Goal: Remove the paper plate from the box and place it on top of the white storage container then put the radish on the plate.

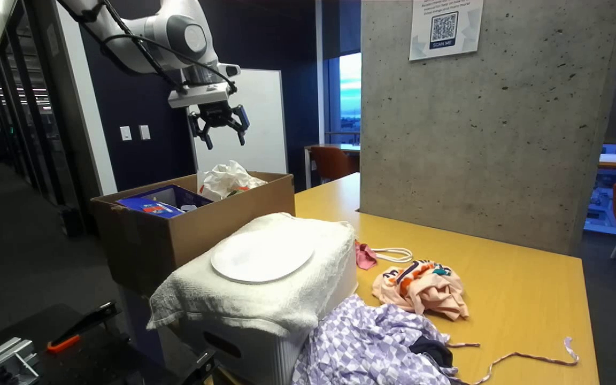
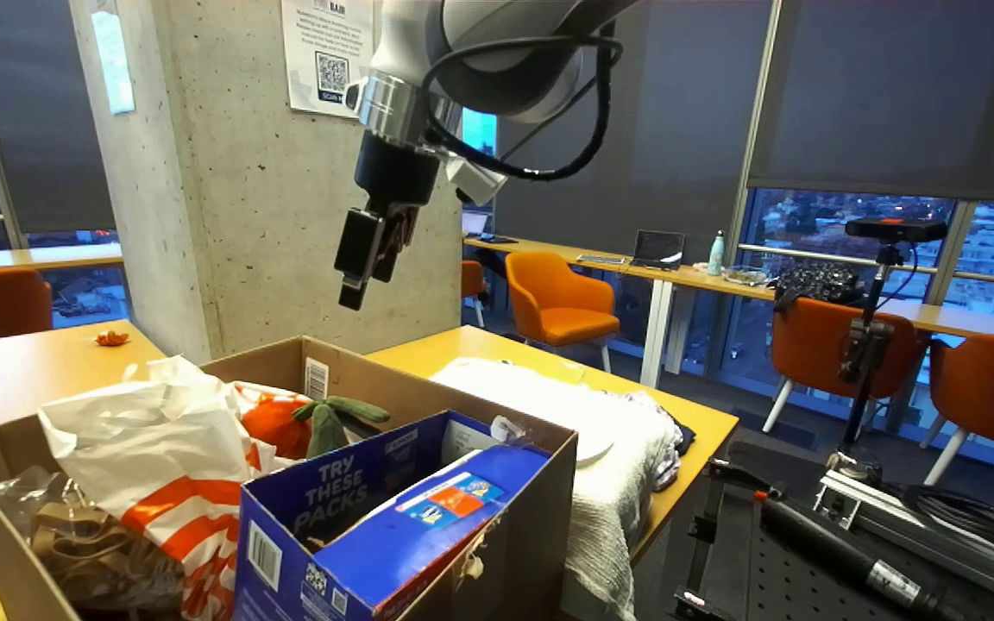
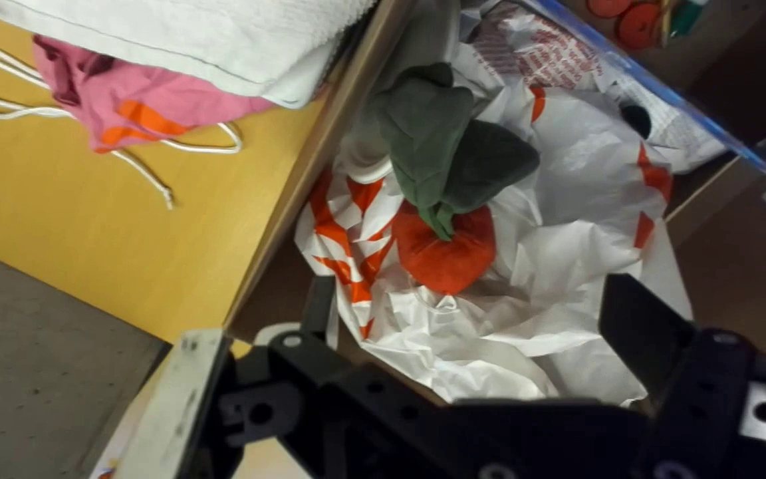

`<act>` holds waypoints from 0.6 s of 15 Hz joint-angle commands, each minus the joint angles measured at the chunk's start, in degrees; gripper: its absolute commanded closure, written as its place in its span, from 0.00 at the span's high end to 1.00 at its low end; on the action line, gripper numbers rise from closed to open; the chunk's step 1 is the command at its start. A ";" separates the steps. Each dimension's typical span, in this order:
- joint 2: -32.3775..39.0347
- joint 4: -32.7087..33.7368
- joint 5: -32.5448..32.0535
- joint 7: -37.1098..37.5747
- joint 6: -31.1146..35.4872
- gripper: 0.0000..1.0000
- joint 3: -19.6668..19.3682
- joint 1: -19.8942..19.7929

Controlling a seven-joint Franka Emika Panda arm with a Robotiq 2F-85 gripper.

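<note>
The white paper plate [image 1: 262, 256] lies flat on a white towel that covers the white storage container [image 1: 265, 353]. The radish is a red plush with dark green leaves. It lies on a crumpled bag inside the cardboard box, as the wrist view [image 3: 446, 256] and an exterior view [image 2: 277, 427] show. The cardboard box [image 1: 233, 222] stands beside the container. My gripper [image 1: 226, 141] hangs above the box, pointing down. It is open and empty, as the wrist view [image 3: 469, 293] shows. The radish lies beyond the fingertips there, between their lines and apart from them.
A blue carton [image 2: 428, 535] stands in the box beside the white and orange bag [image 2: 143, 423]. The towel [image 1: 201, 294] drapes over the container. A purple checked cloth [image 1: 367, 342] and a peach cloth [image 1: 425, 289] lie on the table. A concrete pillar [image 1: 474, 133] rises behind.
</note>
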 commanded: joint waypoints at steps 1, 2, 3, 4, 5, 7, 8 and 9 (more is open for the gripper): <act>6.79 6.44 8.35 -12.68 -1.99 1.00 2.73 -2.15; 9.01 8.32 9.21 -14.07 -2.71 1.00 2.91 -2.25; 10.85 10.17 9.67 -14.69 -3.79 1.00 2.96 -2.11; 12.64 11.96 9.73 -15.20 -4.88 1.00 2.86 -1.97; 14.23 13.64 9.51 -15.31 -6.03 1.00 2.60 -1.83; 17.60 17.28 9.13 -16.04 -8.47 1.00 2.37 -1.87; 19.37 19.24 8.95 -16.39 -9.77 1.00 2.27 -1.81; 21.10 21.16 8.80 -16.74 -10.85 1.00 2.21 -1.73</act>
